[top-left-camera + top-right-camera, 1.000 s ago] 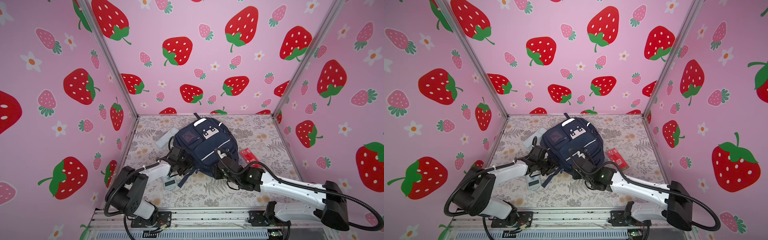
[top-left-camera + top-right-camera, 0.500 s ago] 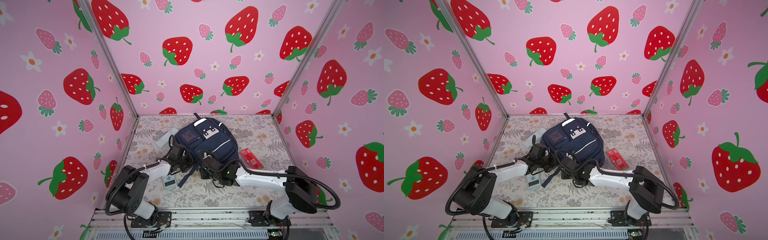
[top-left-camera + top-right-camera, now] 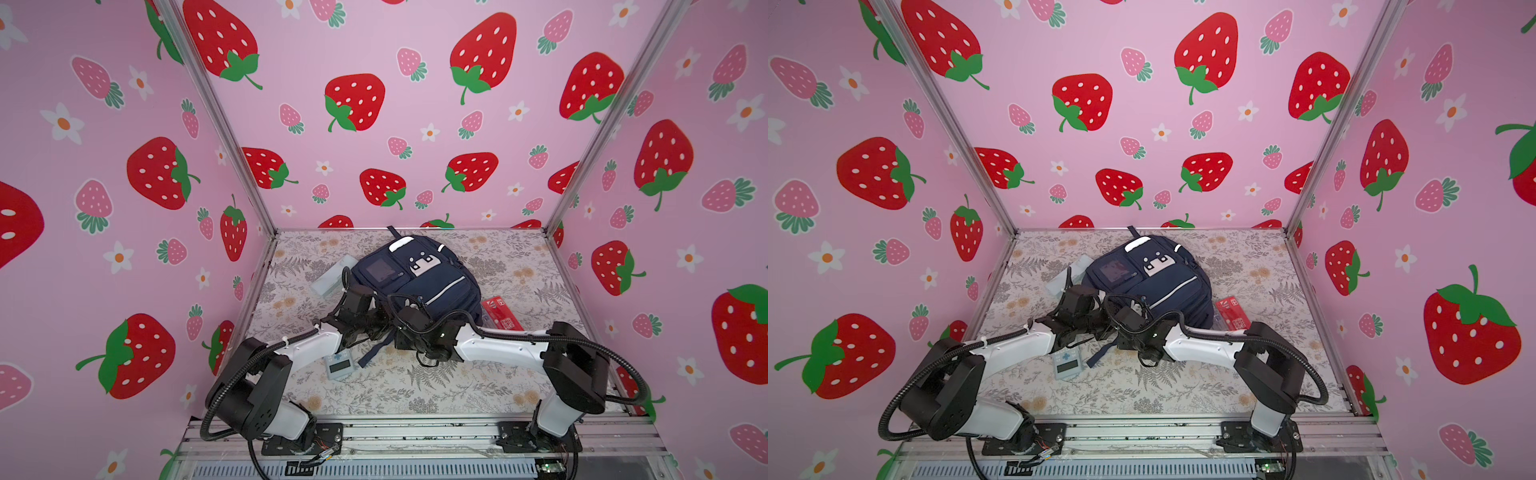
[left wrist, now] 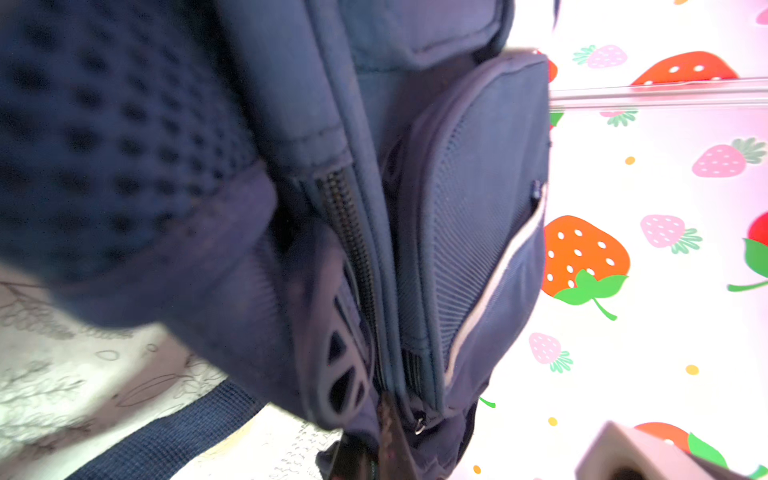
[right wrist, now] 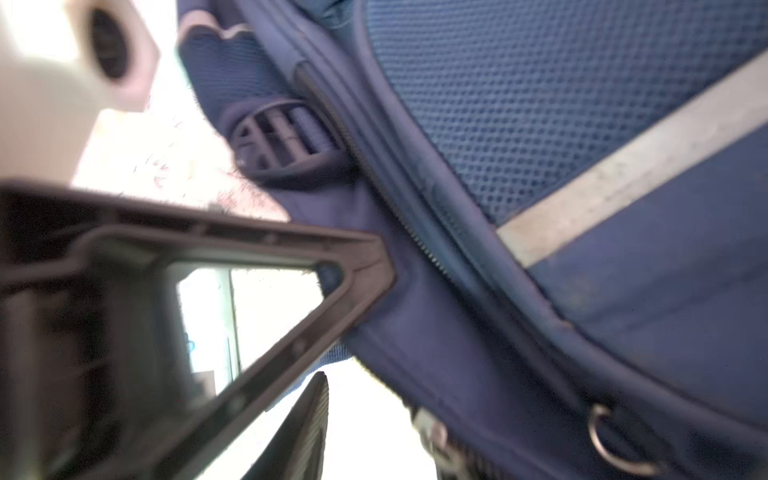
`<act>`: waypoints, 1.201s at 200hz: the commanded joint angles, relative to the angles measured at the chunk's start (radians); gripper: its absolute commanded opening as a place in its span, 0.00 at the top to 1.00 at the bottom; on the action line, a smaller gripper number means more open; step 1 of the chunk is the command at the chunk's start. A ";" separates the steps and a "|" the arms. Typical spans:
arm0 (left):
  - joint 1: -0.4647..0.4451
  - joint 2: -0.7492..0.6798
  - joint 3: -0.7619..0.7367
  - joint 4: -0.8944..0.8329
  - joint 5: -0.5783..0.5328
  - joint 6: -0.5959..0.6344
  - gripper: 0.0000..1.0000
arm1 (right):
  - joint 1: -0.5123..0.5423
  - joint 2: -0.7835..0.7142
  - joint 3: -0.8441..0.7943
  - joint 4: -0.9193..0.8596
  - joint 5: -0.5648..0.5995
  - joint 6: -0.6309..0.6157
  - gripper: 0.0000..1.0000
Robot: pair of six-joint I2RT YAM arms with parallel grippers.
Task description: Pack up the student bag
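Observation:
The student bag [image 3: 424, 282] [image 3: 1158, 282], navy with silver stripes and a white face patch, lies flat on the floral table in both top views. At its near-left edge my left gripper [image 3: 379, 324] [image 3: 1100, 325] is shut on a fold of the bag beside a zip [image 4: 353, 249], its jaws pinching fabric [image 4: 374, 457] in the left wrist view. My right gripper [image 3: 400, 328] [image 3: 1124, 328] sits just right of it at the same edge. It stands open [image 5: 374, 449] with the bag's zipped edge before its fingers and a metal ring beside them.
A grey calculator [image 3: 340, 365] [image 3: 1068, 365] lies on the table under the left arm. A red packet [image 3: 500, 312] [image 3: 1232, 313] rests right of the bag, and a pale translucent box [image 3: 332, 278] [image 3: 1065, 276] left of it. Pink strawberry walls close three sides.
My left gripper has shut on the bag's near-left edge. My right arm has swung left along the bag's near edge, from its right corner to beside the left gripper.

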 commanded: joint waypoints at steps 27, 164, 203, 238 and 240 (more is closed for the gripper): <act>-0.026 -0.023 0.037 0.136 0.081 -0.007 1.00 | -0.049 0.020 0.054 -0.135 0.141 0.097 0.59; -0.053 -0.060 0.006 0.121 0.070 0.021 1.00 | -0.104 -0.032 0.061 -0.250 0.160 0.116 0.95; -0.052 -0.059 0.017 0.073 0.041 0.047 1.00 | -0.080 -0.112 0.012 -0.250 0.131 0.108 1.00; -0.039 -0.068 0.030 0.042 0.015 0.070 1.00 | -0.075 -0.199 -0.082 -0.244 0.101 0.126 1.00; -0.038 -0.067 0.032 0.039 0.015 0.072 1.00 | -0.075 -0.203 -0.088 -0.244 0.099 0.127 1.00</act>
